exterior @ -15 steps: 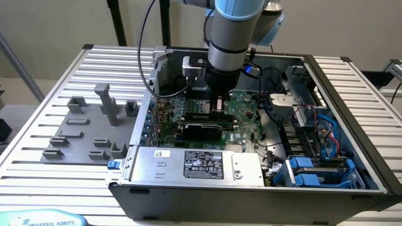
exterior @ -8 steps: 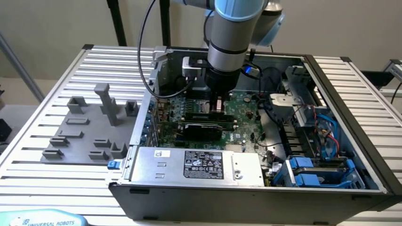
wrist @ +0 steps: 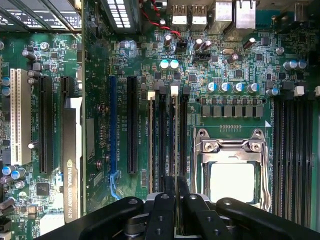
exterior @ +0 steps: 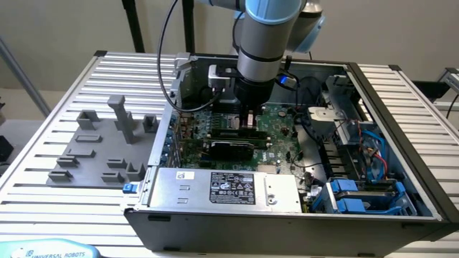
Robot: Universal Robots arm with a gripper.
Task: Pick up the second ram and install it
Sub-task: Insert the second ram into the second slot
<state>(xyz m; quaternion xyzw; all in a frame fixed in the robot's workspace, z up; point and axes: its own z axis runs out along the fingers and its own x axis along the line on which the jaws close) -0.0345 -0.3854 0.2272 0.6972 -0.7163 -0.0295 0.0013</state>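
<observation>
My gripper (exterior: pixel 249 124) reaches down into the open computer case (exterior: pixel 287 226), over the green motherboard (exterior: pixel 276 134). In the wrist view its black fingers (wrist: pixel 165 200) stand nearly together, and my gripper (wrist: pixel 175 184) is shut on the second ram (wrist: pixel 175 140). The ram is seen edge-on as a thin pale strip. It lies along a black memory slot, and its far end reaches a white latch (wrist: pixel 174 90). Whether it is seated in the slot I cannot tell. Another thin pale strip (wrist: pixel 151 145) runs along the neighbouring slot.
Beside the slots sit the processor socket (wrist: pixel 230 180) with its metal frame and a further bank of memory slots (wrist: pixel 292 150). A graphics card (wrist: pixel 72 165) stands on the other side. The silver power supply (exterior: pixel 226 188), blue drive cages (exterior: pixel 358 196) and grey fixture blocks (exterior: pixel 93 145) are around.
</observation>
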